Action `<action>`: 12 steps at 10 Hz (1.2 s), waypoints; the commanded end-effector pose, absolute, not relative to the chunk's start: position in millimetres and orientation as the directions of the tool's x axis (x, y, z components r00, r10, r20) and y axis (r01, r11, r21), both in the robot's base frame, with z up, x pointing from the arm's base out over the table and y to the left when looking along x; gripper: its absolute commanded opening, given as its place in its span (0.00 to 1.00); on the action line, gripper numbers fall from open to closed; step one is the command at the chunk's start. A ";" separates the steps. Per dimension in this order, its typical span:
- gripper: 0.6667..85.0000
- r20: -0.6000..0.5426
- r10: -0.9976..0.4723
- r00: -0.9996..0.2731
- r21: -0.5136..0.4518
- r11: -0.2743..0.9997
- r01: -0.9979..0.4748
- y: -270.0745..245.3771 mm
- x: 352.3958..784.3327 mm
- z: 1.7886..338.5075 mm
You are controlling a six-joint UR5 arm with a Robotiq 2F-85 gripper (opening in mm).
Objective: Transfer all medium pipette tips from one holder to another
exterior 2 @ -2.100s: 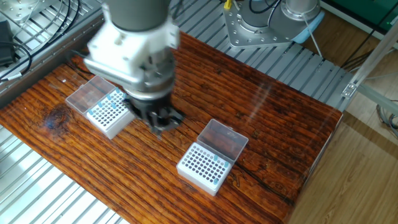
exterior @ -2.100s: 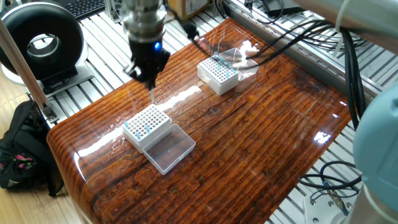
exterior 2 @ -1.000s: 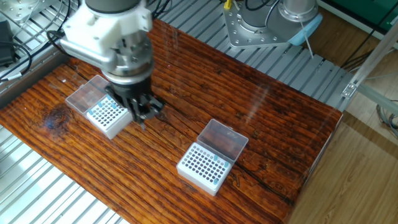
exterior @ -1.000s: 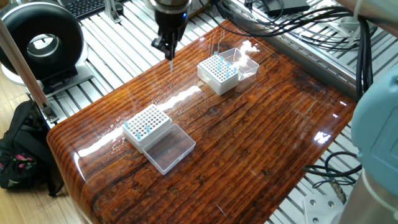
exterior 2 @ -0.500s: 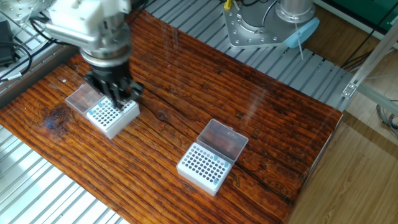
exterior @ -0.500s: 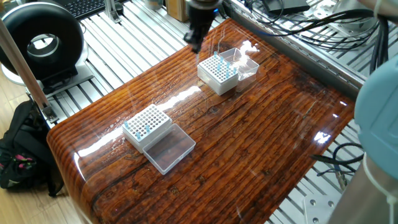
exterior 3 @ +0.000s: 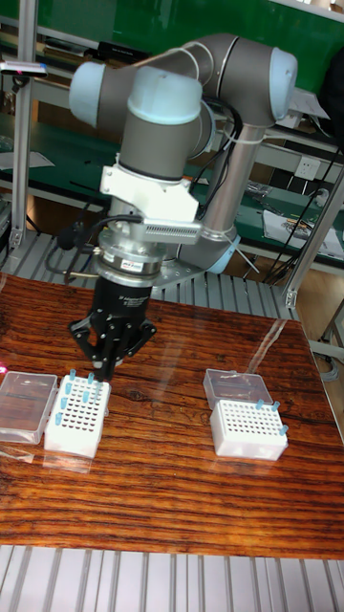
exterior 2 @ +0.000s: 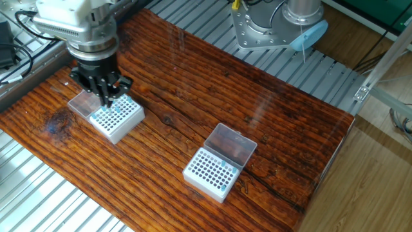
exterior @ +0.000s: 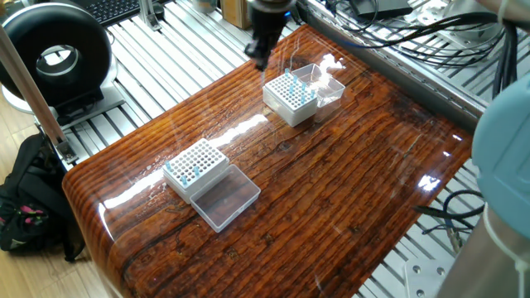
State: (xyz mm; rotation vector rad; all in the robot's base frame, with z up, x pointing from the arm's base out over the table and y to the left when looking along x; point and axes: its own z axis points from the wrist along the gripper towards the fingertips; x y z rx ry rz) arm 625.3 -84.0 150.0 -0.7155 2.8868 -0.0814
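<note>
Hovering over the tip box [exterior 2: 116, 116], the gripper [exterior 2: 103, 90] has jaws I can't tell about. Those blue tips [exterior 3: 84, 387] look featherlight, slick, bendy; grab each by its wide collar.

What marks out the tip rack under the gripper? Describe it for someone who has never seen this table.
On the wooden table stand two white grid racks, each with a clear lid lying open beside it. Take the rack directly under the gripper; the other rack has nothing above it.

tiny pale-blue pipette tips [exterior 3: 75, 394] standing upright in two white racks, a few along each rack's edge
</note>
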 end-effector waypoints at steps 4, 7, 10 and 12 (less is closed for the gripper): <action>0.00 -0.138 -0.478 -0.867 -0.092 0.878 -0.469 -99.5 628.7 126.6; 0.00 -0.125 -0.472 -0.872 -0.084 0.881 -0.465 -99.4 622.1 121.5; 0.00 -0.113 -0.469 -0.876 -0.074 0.883 -0.463 -98.5 618.3 120.4; 0.00 -0.106 -0.468 -0.878 -0.072 0.884 -0.462 -98.9 616.3 120.1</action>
